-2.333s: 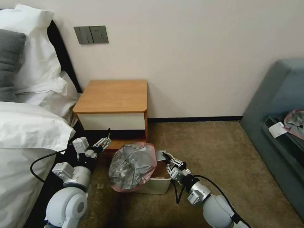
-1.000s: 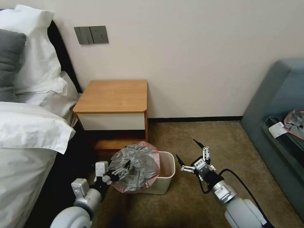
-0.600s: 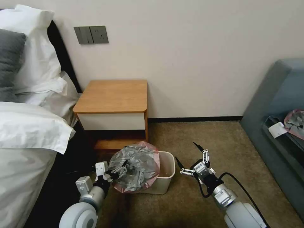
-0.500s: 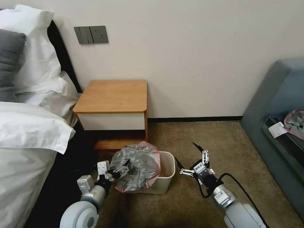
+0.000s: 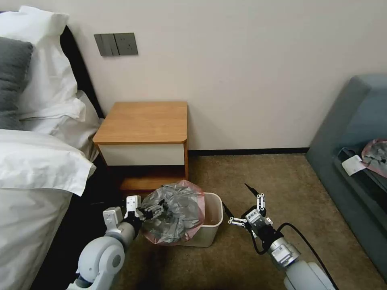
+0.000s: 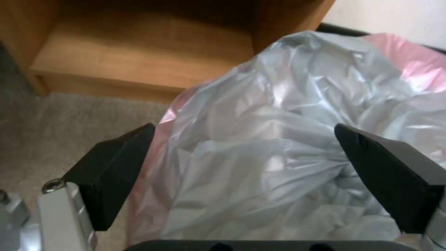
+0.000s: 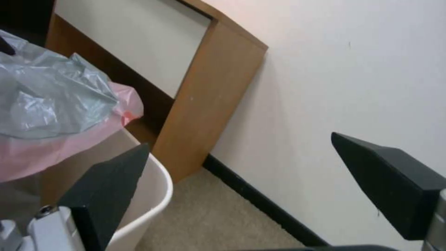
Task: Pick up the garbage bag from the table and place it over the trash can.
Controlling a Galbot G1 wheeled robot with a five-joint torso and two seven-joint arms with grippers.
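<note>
The grey garbage bag with a pink rim lies crumpled over the left half of the cream trash can, whose right half is uncovered. My left gripper is open at the bag's left side. In the left wrist view its fingers spread wide around the bag. My right gripper stands open just right of the can, holding nothing. The right wrist view shows the gripper open, the can's rim and the bag. The table stands behind the can, its top bare.
A bed with white bedding fills the left side. A grey-blue sofa at the right carries a small grey-pink bundle with a white slip. Open carpet lies right of the can. The wall is close behind.
My left gripper came down from beside the table to the bag's left side. My right gripper left the can's right rim, opened and drew back. The can's right half became uncovered.
</note>
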